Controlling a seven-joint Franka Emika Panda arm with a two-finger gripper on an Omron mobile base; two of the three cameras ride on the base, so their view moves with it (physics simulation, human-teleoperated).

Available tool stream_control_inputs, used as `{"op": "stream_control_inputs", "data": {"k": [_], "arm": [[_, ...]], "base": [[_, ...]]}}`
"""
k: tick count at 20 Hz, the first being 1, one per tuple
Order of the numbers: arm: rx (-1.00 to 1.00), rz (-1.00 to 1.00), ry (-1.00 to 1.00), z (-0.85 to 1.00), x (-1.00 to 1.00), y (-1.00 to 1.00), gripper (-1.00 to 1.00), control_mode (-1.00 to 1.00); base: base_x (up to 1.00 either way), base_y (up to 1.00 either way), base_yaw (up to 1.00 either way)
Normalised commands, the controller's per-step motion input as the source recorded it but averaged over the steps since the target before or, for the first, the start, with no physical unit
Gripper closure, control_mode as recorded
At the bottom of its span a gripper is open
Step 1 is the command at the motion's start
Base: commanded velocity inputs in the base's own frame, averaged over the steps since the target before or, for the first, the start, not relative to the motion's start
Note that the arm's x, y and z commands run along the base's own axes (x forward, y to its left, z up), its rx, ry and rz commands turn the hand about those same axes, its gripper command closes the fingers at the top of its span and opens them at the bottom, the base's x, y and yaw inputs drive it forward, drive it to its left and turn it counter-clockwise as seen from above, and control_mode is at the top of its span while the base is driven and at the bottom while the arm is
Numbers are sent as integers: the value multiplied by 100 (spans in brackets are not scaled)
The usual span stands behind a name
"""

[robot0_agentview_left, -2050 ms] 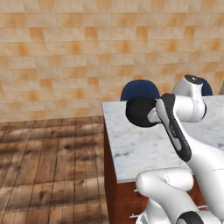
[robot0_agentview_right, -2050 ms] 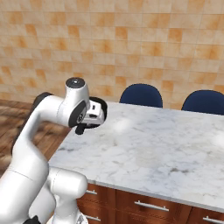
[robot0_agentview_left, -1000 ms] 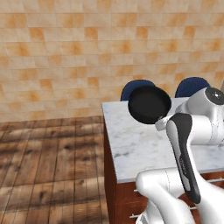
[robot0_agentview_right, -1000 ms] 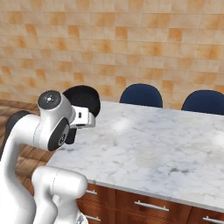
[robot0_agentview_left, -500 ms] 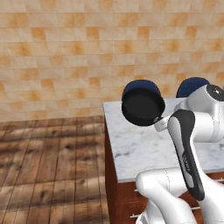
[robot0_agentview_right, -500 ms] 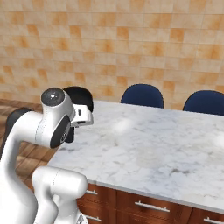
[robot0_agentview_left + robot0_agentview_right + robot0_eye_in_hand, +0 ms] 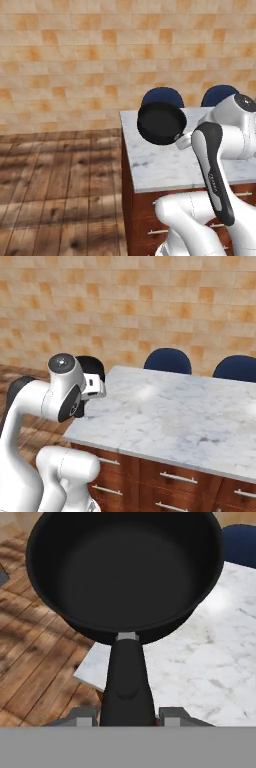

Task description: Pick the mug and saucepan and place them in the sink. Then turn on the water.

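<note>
My gripper is shut on the short thick handle of the black saucepan. The pan hangs in the air, its open side facing the hand camera, over the left corner of the white marble counter. In the left base view the saucepan is raised above the counter's left end, with the gripper at its lower right. In the right base view the saucepan peeks out behind the hand. The mug, the sink and the water are out of view.
Two blue chairs stand behind the marble counter. Wooden drawers with metal handles run below it. A wood floor lies to the left, and a tiled wall stands behind.
The arm has re-posed, its elbow swinging over, while the saucepan stays in the grip. The pan has drifted slightly left and lower over the counter's corner.
</note>
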Motion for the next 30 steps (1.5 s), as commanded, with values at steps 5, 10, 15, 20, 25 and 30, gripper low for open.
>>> {"op": "stream_control_inputs", "data": {"k": [5,10,15,20,25,30], "arm": [[0,0,0,0,0,0,100,100],[0,0,0,0,0,0,100,100],[0,0,0,0,0,0,100,100],[0,0,0,0,0,0,100,100],[0,0,0,0,0,0,100,100],[0,0,0,0,0,0,100,100]], "base": [[-76,27,0],[-41,61,16],[-12,96,30],[0,92,41],[0,92,45],[0,92,51]]}}
